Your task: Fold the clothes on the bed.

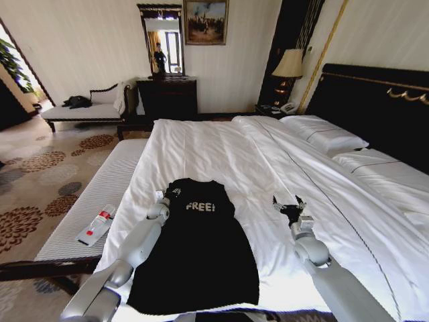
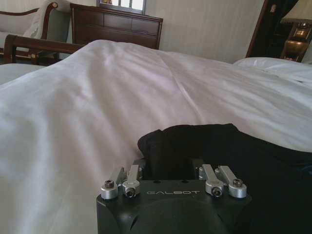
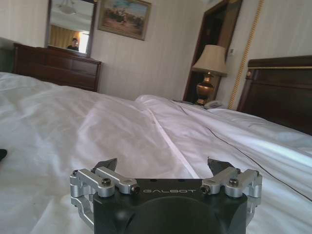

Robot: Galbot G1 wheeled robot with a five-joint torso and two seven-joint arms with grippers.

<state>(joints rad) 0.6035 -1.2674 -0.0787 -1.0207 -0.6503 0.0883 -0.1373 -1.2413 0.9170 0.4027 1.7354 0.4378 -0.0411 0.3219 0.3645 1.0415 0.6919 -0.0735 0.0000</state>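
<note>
Head view shows me the soft black short-sleeved T-shirt (image 1: 198,251) lying lengthwise on the large white-sheeted bed (image 1: 221,151), my left pincer (image 1: 161,198) closing on its upper left corner, my right pincer (image 1: 289,204) spread, well apart over bare sheet.

My two arms are made of rounded silver-grey segments with smooth joints. The left hand (image 2: 169,170) has a black body with pale "GALBOT" lettering, silver linkages and small dark screws. The right hand (image 3: 165,168) has the same black body, same lettering, silver brackets and dark pointed fingertips (image 3: 106,164).
</note>
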